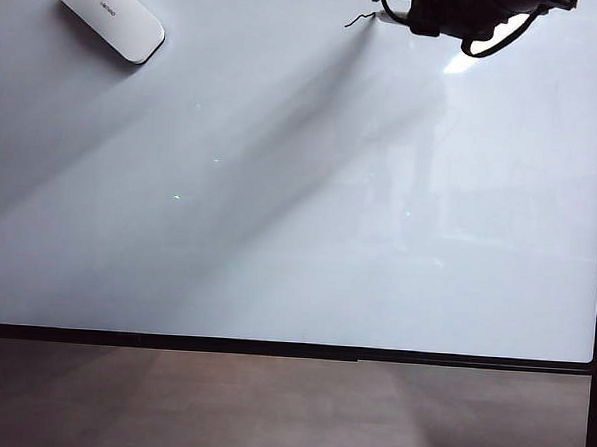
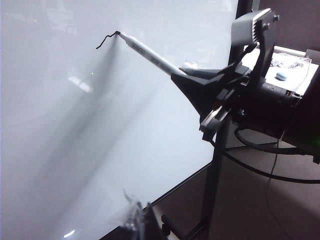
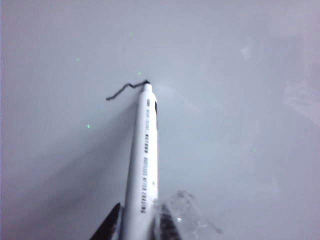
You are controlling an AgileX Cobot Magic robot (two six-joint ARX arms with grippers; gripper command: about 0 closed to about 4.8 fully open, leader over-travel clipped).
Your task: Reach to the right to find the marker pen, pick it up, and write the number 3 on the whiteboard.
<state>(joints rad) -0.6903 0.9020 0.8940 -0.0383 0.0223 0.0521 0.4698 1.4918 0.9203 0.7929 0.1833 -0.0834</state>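
The whiteboard (image 1: pixel 278 232) fills most of the exterior view. My right gripper (image 1: pixel 429 18) is at its top right edge, shut on the marker pen (image 1: pixel 387 18). The pen is white with black lettering (image 3: pixel 145 160), and its dark tip touches the board. A short wavy black stroke (image 3: pixel 122 91) runs from the tip and is the only mark on the board. The left wrist view shows the same pen (image 2: pixel 150 54), stroke (image 2: pixel 106 40) and right gripper (image 2: pixel 176 76) from the side. My left gripper (image 2: pixel 142 222) hangs off the board's edge, its fingers together and empty.
A white rounded eraser (image 1: pixel 114 16) lies at the board's top left. A thin black frame (image 1: pixel 272 347) borders the board, with a brown-grey surface (image 1: pixel 269 412) below. Beside the board stand a dark post (image 2: pixel 215 175), a cable (image 2: pixel 260 172) and a white tabletop (image 2: pixel 287 70).
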